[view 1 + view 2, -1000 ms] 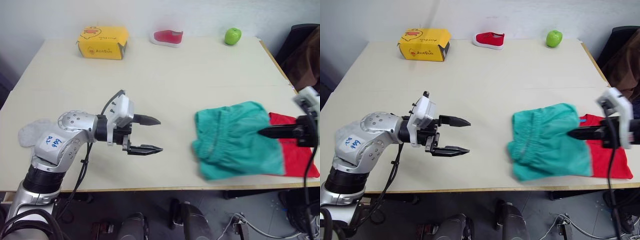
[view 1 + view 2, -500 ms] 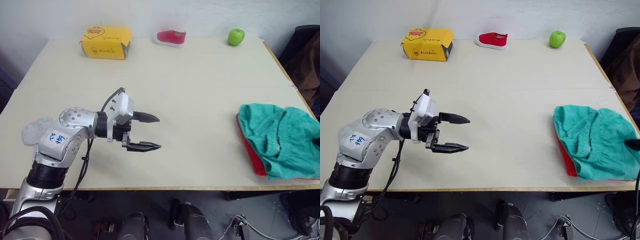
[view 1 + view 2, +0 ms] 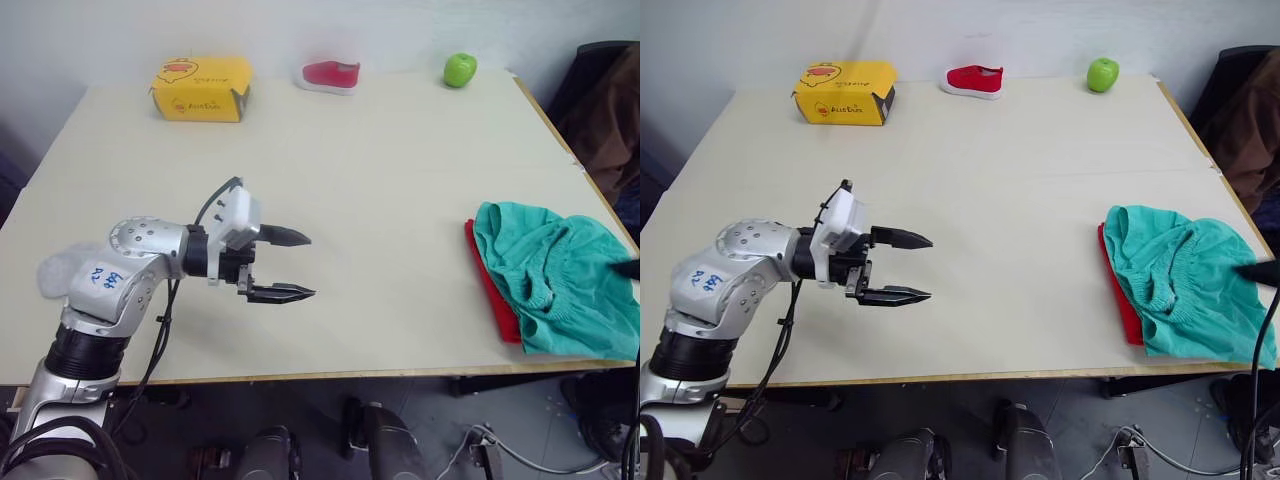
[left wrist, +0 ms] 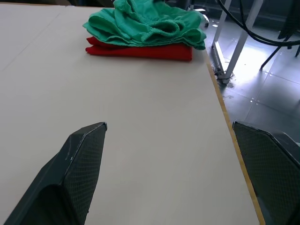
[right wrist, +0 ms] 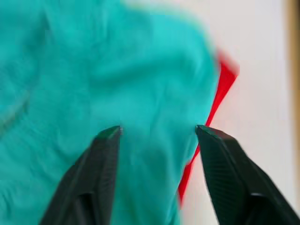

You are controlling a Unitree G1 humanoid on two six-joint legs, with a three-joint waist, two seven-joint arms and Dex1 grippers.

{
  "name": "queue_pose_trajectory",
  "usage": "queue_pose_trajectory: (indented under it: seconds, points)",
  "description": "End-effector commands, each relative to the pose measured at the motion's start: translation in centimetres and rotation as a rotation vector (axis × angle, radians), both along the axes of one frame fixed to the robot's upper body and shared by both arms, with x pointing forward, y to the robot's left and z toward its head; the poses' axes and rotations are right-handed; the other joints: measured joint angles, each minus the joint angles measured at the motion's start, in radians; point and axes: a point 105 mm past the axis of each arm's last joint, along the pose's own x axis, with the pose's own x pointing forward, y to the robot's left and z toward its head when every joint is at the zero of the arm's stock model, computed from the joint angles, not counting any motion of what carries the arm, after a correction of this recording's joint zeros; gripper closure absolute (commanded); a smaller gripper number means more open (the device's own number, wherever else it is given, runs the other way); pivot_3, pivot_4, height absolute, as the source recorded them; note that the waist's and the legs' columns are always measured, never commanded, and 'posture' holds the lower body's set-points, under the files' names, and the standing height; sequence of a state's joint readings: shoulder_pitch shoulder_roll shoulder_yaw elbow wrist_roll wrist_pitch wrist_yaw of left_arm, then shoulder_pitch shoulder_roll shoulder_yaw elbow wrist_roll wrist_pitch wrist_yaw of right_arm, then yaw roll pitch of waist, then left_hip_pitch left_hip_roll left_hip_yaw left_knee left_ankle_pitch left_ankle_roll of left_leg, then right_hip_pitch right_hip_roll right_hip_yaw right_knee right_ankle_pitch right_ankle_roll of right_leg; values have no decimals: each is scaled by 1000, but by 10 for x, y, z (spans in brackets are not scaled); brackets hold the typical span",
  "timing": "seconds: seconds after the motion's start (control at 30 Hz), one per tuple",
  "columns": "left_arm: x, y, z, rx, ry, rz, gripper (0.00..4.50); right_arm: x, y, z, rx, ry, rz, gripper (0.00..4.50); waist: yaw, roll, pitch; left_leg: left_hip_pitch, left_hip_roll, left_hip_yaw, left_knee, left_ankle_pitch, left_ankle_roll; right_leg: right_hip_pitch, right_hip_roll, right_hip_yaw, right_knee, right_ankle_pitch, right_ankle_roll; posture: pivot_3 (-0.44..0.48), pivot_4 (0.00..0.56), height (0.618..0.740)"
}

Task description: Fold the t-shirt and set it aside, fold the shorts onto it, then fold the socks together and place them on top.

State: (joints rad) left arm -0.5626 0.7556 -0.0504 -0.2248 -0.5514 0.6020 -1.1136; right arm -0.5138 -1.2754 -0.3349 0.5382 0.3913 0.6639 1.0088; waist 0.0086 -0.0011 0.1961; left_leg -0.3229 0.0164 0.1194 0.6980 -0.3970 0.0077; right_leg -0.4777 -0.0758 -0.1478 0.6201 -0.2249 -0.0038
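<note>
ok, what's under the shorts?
The red t-shirt lies under the shorts at the table's right end. Only its edges toward the table's middle and right side show as thin strips; the rest is covered, so how neatly it is folded can't be seen.

The left arm reaches in from the near left, bent at the elbow, its wrist turned so the left gripper (image 3: 290, 265) points right, level above the surface. Its two black fingers (image 3: 287, 237) stand apart, holding nothing. The right gripper (image 5: 157, 133) has its fingers spread, one tip showing at the right edge.
</note>
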Motion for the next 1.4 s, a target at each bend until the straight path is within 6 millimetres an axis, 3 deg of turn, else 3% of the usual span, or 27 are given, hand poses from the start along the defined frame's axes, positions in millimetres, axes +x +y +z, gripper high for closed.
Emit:
queue_pose_trajectory:
  seconds: [0.03, 0.07, 0.1, 0.23, 0.3, 0.37, 0.43, 0.6, 0.87, 1.17, 1.3, 1.4]
  points:
    - [-3, 17, 6, -13, -29, 79, 0, 16, 61, 64, 10, -214, 272, 583, -11, 0, 0, 2, 1, 1, -1, 0, -1, 0, 2, 1, 0, 0, 0, 0, 150, 740]
    - [-4, 20, 5, -14, -26, 99, 0, 19, 75, 70, 26, -236, 341, 218, -14, -1, 1, 2, 1, 2, -1, 0, -2, 0, 3, 3, 0, 0, -1, 0, 150, 740]
    - [-4, 27, 2, -12, -23, 144, 0, 21, 105, 75, 94, -260, 471, 15, -14, -2, 1, 4, 2, 2, -2, -1, -3, 1, 4, 5, 0, 0, -1, 0, 150, 740]
    - [-1, 58, -6, -26, -21, 368, 0, 2, 203, 69, 268, -243, 918, 15, -12, -5, 1, 6, 6, 2, -1, -1, -5, -1, 8, 6, 1, -1, -1, 0, 150, 740]
    - [-1, 72, -8, -39, -21, 466, 0, -8, 229, 62, 304, -219, 1024, 15, -2, -5, 2, 5, 6, 2, 0, -1, -5, -3, 8, 6, 3, 0, -2, 0, 150, 740]
    - [-9, 105, -15, -26, -22, 645, 0, -18, 258, 50, 321, -183, 1147, 15, 4, -5, 2, 3, 5, 1, 0, -1, -4, -5, 7, 4, 4, 0, -2, 0, 150, 740]
    - [-19, 130, -21, 1, -25, 769, 0, -24, 274, 43, 342, -168, 1211, 15, 4, -5, 2, 2, 6, 1, 0, -2, -3, -4, 7, 4, 2, 0, -2, 0, 150, 740]
    - [-33, 186, -32, 32, -16, 996, 0, -30, 293, 43, 411, -158, 1293, 15, 17, -6, 1, 3, 4, 0, 2, -4, 1, -2, 2, 2, -2, 0, -2, 0, 150, 740]
    - [-32, 238, -53, 283, 5, 1047, 0, -36, 298, 39, 458, -123, 1325, 15, 11, -6, 1, 3, 3, 1, 0, -5, 2, -3, 1, 0, -1, 0, -2, 0, 150, 740]
    - [-10, 273, -76, 410, 80, 1017, 0, -42, 295, 35, 474, -104, 1300, 15, -6, -6, 1, 2, 3, 1, 0, -5, 2, -3, -1, -2, 1, 0, -2, 0, 150, 740]
    - [-4, 277, -90, 398, 183, 1008, 0, -43, 294, 36, 478, -111, 1282, 15, -7, -6, 1, 2, 3, 1, 0, -5, 3, -2, -1, -4, 2, 0, -2, 0, 150, 740]
    - [-3, 281, -97, 416, 226, 1007, 538, -42, 294, 36, 483, -116, 1264, 0, -8, -6, 1, 4, 3, 1, 0, -5, 3, -2, -2, -4, 3, 0, -2, 0, 150, 740]
